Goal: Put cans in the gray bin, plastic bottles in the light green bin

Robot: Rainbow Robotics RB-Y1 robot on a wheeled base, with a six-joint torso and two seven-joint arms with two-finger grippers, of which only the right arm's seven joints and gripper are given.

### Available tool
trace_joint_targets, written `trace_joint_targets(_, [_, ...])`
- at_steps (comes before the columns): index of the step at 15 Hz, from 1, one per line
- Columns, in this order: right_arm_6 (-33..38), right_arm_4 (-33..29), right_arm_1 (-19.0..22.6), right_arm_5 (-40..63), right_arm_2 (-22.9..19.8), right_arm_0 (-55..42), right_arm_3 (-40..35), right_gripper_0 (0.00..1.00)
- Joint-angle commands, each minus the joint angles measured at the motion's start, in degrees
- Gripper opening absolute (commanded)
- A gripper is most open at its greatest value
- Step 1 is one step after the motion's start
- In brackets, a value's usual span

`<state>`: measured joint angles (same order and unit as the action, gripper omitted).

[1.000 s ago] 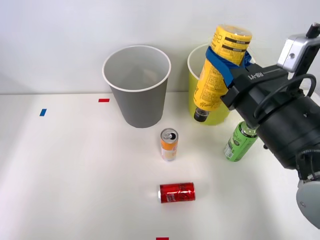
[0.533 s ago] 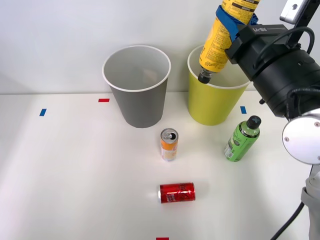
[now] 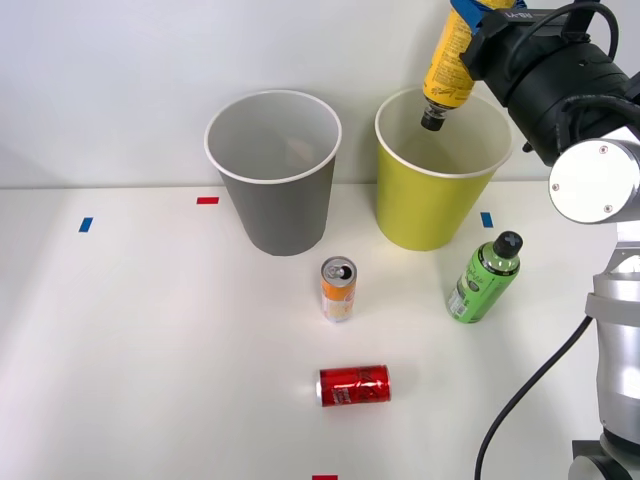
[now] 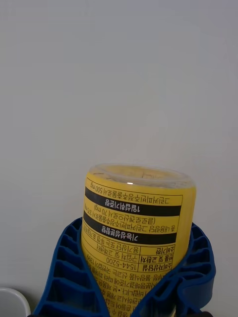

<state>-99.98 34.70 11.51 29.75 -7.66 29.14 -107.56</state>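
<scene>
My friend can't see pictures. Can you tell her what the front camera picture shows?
The robot's right hand holds a yellow bottle cap-down over the light green bin. The gray bin stands beside it, and on the white table in front are a green bottle, an upright orange can and a red can lying down.

Yellow bottle (image 3: pixel 446 62), black print; lime bin (image 3: pixel 430 215); gray bin (image 3: pixel 280 215)
</scene>
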Motion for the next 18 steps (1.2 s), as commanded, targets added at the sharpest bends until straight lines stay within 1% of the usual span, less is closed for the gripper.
trace_joint_targets(1, [-0.92, -1.13, -0.09, -2.41, 0.36, 2.32, 5.25, 0.0])
trace_joint_targets(4, [-1.45, -1.22, 0.0, -5.49, 1.68, 2.5, 8.33, 0.0])
trace_joint_targets(5, [-0.83, -1.22, 0.0, -6.9, 2.03, 2.5, 9.03, 0.09])
trace_joint_targets(6, [-0.57, -0.87, 0.0, -7.25, 2.12, 2.41, 9.12, 0.31])
trace_joint_targets(7, [-0.48, 0.19, 0.09, -7.25, 2.12, 2.41, 9.21, 0.75])
trace_joint_targets(8, [-0.75, 2.21, 0.7, -7.34, 2.12, 2.41, 9.12, 1.0])
trace_joint_targets(11, [-1.45, 6.34, 1.85, -7.42, 2.56, 2.32, 8.86, 1.0])
trace_joint_targets(14, [-2.24, 6.69, 2.99, -7.42, 3.09, 1.09, 6.48, 1.0])
trace_joint_targets(16, [-2.59, 8.98, 3.87, -7.42, 3.62, -1.63, 3.14, 1.0])
trace_joint_targets(18, [-2.42, 9.77, 4.75, -7.51, 4.23, -6.73, -3.27, 1.0])
